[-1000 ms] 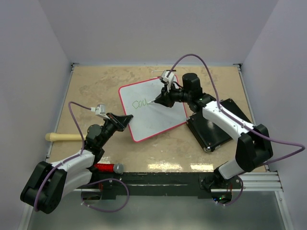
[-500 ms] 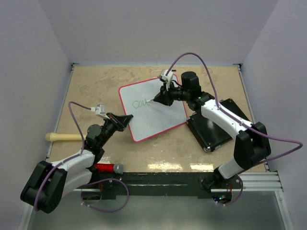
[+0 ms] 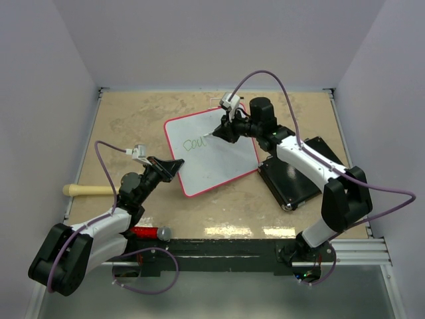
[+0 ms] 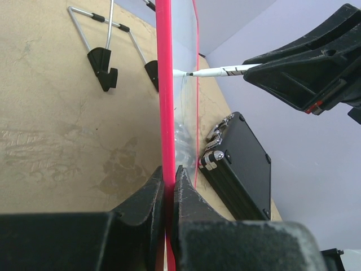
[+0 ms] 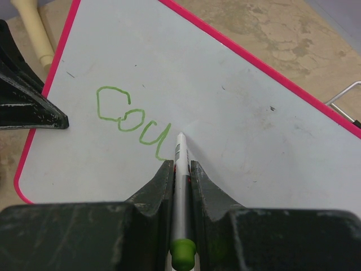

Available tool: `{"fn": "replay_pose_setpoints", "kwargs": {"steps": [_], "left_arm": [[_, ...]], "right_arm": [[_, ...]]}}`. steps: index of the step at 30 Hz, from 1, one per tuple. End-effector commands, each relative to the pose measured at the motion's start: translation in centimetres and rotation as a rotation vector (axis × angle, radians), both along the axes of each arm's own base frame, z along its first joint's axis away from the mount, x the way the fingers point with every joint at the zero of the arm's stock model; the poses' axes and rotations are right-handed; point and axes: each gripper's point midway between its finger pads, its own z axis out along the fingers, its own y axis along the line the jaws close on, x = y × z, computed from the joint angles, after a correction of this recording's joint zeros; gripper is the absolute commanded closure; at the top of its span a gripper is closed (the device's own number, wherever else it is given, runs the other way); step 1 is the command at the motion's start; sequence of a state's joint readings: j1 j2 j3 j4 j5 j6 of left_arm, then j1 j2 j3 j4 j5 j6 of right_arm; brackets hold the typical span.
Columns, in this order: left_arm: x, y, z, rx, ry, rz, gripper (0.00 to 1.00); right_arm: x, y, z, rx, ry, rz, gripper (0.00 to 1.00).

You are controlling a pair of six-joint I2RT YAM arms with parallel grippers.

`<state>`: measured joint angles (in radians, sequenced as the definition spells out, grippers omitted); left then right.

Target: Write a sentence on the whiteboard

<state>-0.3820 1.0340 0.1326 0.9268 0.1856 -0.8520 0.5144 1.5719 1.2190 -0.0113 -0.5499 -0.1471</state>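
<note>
Red-rimmed single whiteboard (image 3: 212,156), clamped by left fingers (image 3: 172,166); right fingers (image 3: 224,131) grip one marker (image 5: 180,152).

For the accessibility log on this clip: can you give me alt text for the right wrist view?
The right pincer grips a marker with its tip at the whiteboard, just right of green letters that look like "Cou". The left pincer shows at the board's edge on the picture's left.
</note>
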Motion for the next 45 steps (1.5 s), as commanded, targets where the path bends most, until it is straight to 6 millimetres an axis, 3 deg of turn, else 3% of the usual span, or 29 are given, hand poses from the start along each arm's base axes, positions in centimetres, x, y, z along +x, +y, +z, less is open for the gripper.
{"fn": "replay_pose_setpoints", "kwargs": {"steps": [1, 11, 23, 29, 33, 39, 45], "left_arm": [[-0.9, -0.6, -1.8, 0.123, -0.03, -0.065, 1.0], [-0.8, -0.4, -1.8, 0.126, -0.03, -0.058, 1.0], [-0.8, -0.4, -1.9, 0.125, -0.03, -0.058, 1.0], [-0.9, -0.5, -2.1, 0.128, -0.025, -0.063, 1.0], [-0.9, -0.5, -2.1, 0.126, -0.025, -0.063, 1.0], [-0.9, -0.5, -2.1, 0.126, -0.025, -0.063, 1.0], [-0.9, -0.5, -2.1, 0.126, -0.025, -0.063, 1.0]], "right_arm": [[1.7, 0.3, 1.6, 0.024, -0.042, -0.032, 1.0], [0.3, 0.0, 1.1, 0.006, -0.049, 0.006, 1.0], [-2.5, -0.5, -1.4, -0.046, 0.013, 0.063, 1.0], [-1.5, -0.2, -0.7, -0.035, 0.002, 0.042, 1.0], [-0.1, 0.2, 0.8, -0.009, -0.031, 0.004, 1.0], [2.1, -0.7, 1.1, -0.004, -0.034, -0.085, 1.0], [1.2, -1.4, 0.7, 0.005, -0.018, -0.058, 1.0]]}}
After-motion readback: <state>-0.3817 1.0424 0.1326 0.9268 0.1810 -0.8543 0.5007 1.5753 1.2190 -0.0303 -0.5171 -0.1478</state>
